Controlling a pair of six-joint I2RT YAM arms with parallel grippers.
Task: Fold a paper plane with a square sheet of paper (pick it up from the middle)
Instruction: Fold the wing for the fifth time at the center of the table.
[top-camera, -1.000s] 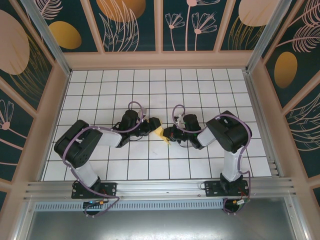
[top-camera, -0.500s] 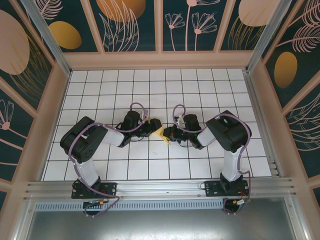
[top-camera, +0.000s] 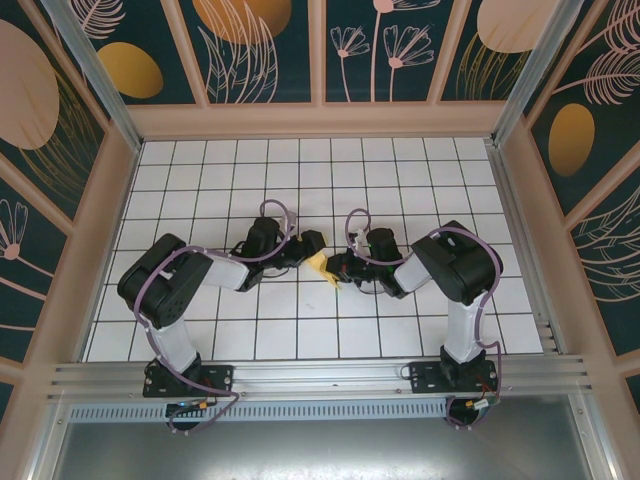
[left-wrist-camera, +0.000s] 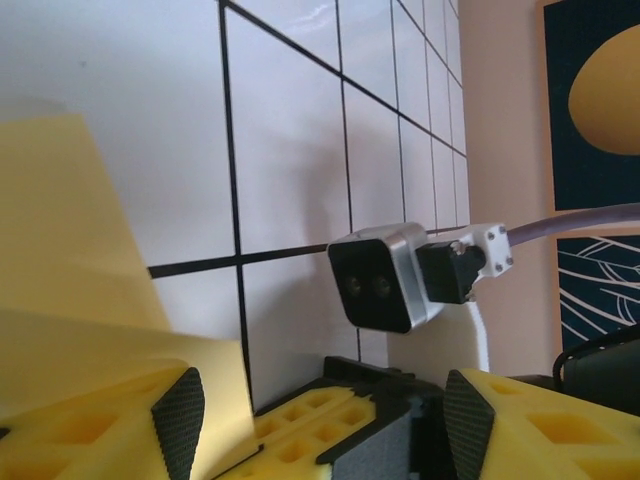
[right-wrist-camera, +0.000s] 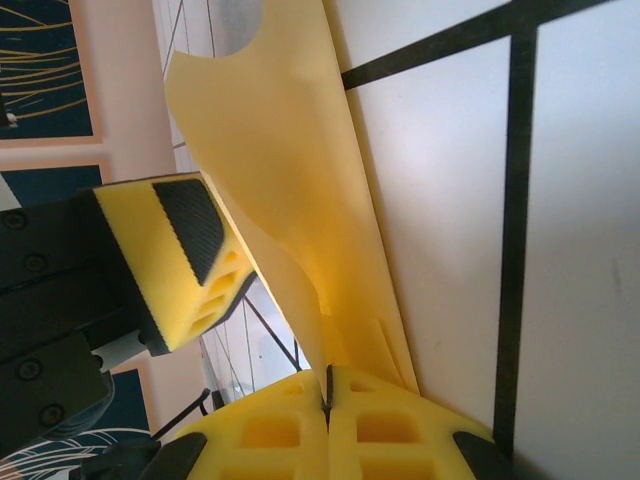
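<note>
Mid-fold, the right tool (right-wrist-camera: 327, 400) is pinched tight on the paper (right-wrist-camera: 290, 180) at the middle of the surface (top-camera: 300, 180), and the left tool (left-wrist-camera: 322, 420), jaws wide beside it, probably needs to close on the free edge next.

— Item?
— One sheet of paper (top-camera: 319, 264): thin, pale yellow, folded into a narrow layered strip, bowed along its length.
— Location?
— Middle of the table (top-camera: 250, 180), one end pinched between the closed fingers of the right gripper (right-wrist-camera: 327, 385), the other end free.

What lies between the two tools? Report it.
The yellow paper, pinched in the shut right tool, its free end at the open left tool; top view.
</note>
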